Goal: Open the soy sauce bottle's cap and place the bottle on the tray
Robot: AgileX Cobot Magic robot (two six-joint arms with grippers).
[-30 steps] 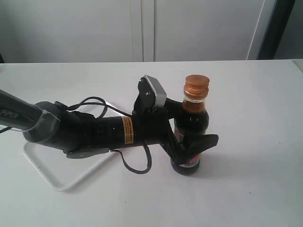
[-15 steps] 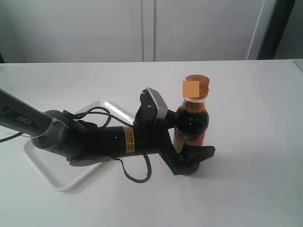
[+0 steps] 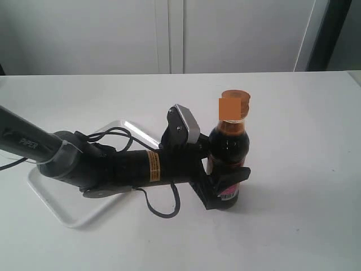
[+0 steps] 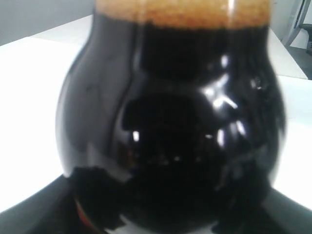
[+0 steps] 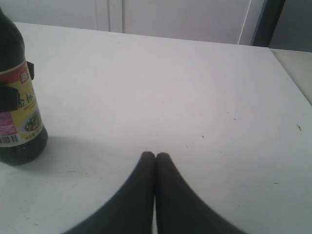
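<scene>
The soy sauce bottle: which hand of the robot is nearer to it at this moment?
Left. The left hand is closed around the soy sauce bottle at its label. The right hand is shut, apart from the bottle, over bare table.

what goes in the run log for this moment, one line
left gripper: shut on bottle | right gripper: shut, empty | cap: closed | tray: bottle not on it

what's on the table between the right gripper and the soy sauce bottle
Nothing: the right wrist view shows bare white table between the right gripper and the soy sauce bottle.
</scene>
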